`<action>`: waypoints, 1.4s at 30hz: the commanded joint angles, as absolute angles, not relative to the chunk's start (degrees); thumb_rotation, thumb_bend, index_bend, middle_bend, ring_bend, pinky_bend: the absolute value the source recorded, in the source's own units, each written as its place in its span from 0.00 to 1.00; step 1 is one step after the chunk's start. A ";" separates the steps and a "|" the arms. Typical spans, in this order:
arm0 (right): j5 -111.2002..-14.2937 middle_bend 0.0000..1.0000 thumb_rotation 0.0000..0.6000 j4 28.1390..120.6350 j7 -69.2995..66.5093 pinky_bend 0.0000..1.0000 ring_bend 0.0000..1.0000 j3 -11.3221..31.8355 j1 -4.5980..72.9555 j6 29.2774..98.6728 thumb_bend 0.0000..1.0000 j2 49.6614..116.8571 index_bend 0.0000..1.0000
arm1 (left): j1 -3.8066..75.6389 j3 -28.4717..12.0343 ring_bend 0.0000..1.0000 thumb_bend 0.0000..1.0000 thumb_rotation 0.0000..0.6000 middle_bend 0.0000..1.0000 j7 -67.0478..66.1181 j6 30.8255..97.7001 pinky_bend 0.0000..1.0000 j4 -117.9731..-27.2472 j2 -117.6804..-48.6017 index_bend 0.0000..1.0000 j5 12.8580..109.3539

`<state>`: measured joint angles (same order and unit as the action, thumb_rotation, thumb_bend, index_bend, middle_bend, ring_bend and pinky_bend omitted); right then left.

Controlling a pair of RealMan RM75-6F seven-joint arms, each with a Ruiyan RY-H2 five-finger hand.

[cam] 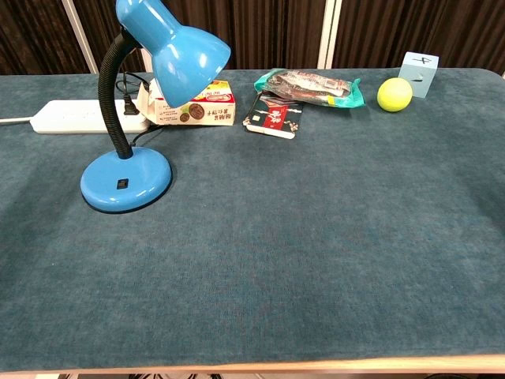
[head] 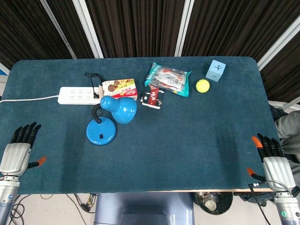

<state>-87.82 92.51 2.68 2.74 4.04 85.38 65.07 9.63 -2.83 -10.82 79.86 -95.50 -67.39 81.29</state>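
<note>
the left hand (head: 16,152) is held up above the near left corner of the dark blue felt-like table top (head: 187,136), fingers spread and holding nothing; the right hand (head: 272,161) is held up the same way above the near right corner, fingers apart and empty. both are showing only in the head view; the chest view is cutting them off entirely. the glossy blue gooseneck desk lamp (head: 110,119) is standing well apart from the left hand, its round base on the cloth and its shade drooping over it. in the chest view the shade is hiding part of the small cardboard snack box (cam: 193,109) and the white plastic power strip (cam: 75,116). a crinkly teal snack packet (head: 168,79), a small red-and-black sachet (head: 153,98), a fuzzy yellow-green ball (head: 202,86) and a pale blue cube (head: 215,70) are sitting along the far side; the print on the packets is too small to read.
</note>
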 commanded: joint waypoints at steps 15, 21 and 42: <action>-87.74 0.00 1.00 92.70 2.84 0.00 0.00 2.75 4.12 85.21 0.24 65.18 0.00 | 9.76 -2.27 0.00 0.13 1.00 0.00 -12.03 79.18 0.04 -96.02 -67.01 0.00 81.53; -87.91 0.00 1.00 92.63 2.83 0.00 0.00 2.70 4.17 85.21 0.24 65.18 0.00 | 9.81 -2.14 0.00 0.13 1.00 0.00 -12.37 79.22 0.04 -96.14 -67.07 0.00 81.83; -87.74 0.00 1.00 92.93 2.40 0.00 0.00 2.72 4.31 84.87 0.24 65.20 0.00 | 22.31 -2.61 0.80 0.42 1.00 0.84 -42.44 61.36 0.85 -108.92 -74.49 0.00 61.24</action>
